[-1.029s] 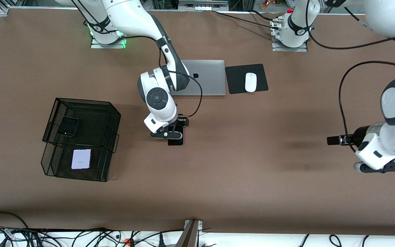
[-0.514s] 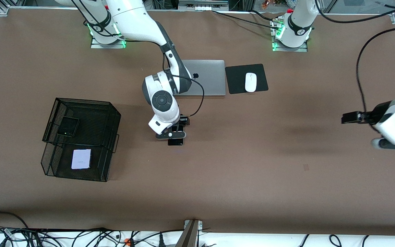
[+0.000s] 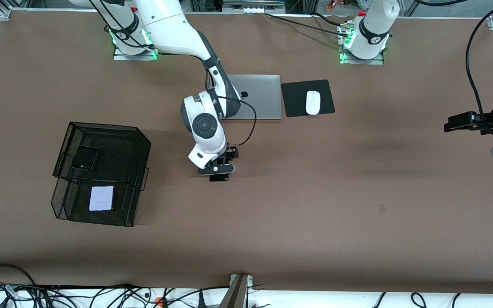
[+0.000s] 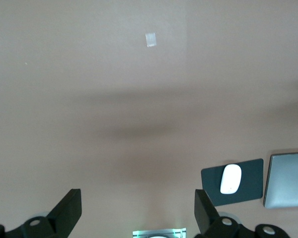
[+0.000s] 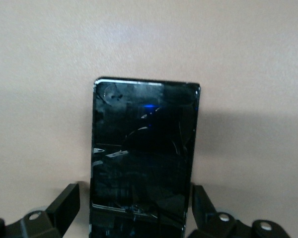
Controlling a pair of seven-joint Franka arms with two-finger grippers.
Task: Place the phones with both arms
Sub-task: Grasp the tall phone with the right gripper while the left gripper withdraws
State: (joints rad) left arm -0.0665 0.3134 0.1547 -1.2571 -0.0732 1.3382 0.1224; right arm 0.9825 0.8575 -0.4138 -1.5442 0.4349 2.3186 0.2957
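While the brown counter (image 3: 315, 222) spreads bare around them, the right gripper (image 5: 134, 218) has its fingers (image 5: 64, 201) apart astride the long black phone (image 5: 144, 153), a straddle the front view hides; the left gripper (image 4: 137, 208) hangs open over the counter.

This is a robotics lab set up as a mock office desk. Two white jointed robot arms are bolted to metal base plates (image 3: 361, 56) lit by green lights on a large table covered in plain brown material (image 3: 315, 222). Aluminium framing runs along the table's edge, and loose black cables (image 3: 101, 295) tangle at the edge nearest the front camera. A closed silver laptop (image 3: 261, 96), a white computer mouse (image 3: 313, 102) on a black pad and a black wire-mesh desk tray (image 3: 141, 147) supply the office props.
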